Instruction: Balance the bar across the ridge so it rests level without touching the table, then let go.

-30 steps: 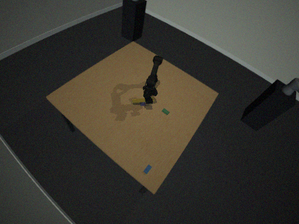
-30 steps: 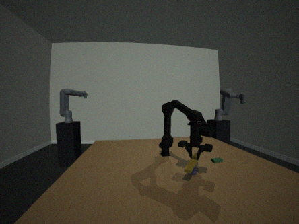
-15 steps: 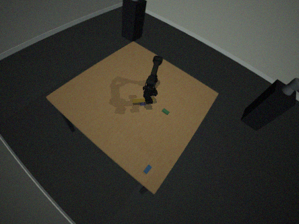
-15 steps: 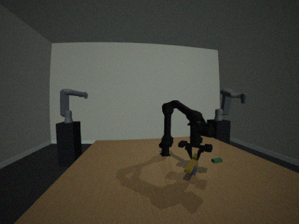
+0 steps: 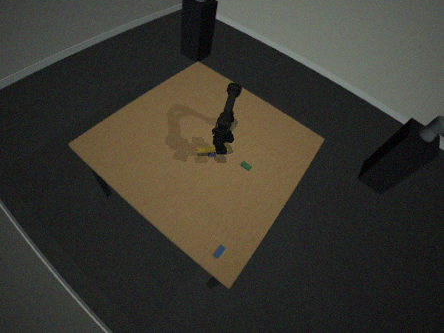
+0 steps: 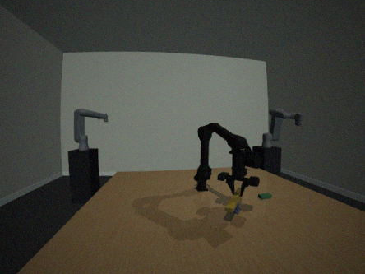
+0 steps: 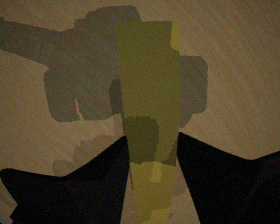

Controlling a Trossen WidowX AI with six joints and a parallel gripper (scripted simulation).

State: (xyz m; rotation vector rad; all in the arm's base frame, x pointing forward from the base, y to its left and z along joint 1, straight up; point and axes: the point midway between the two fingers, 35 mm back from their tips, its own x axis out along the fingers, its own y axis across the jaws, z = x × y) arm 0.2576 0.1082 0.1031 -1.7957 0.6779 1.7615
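A yellow bar (image 5: 203, 150) (image 6: 233, 203) (image 7: 150, 75) is held between the fingers of my gripper (image 5: 220, 151) (image 6: 237, 193) (image 7: 151, 140), which is shut on it. In the wrist view the bar runs up between the fingertips and reaches far past them. A small blue-purple piece, seemingly the ridge (image 5: 212, 155) (image 6: 237, 208), sits low beside and partly under the bar. The bar hides much of it, and it cannot be made out in the wrist view. The bar's shadow shows on the table (image 5: 150, 197) (image 6: 103, 228). Whether the bar touches the ridge or is exactly level cannot be told.
A green block (image 5: 246, 166) (image 6: 265, 196) lies on the table close to the gripper. A blue block (image 5: 219, 251) lies near the table's far corner from the arm's base. Dark pedestals (image 5: 197, 32) (image 6: 84, 174) with grey arms stand off the table.
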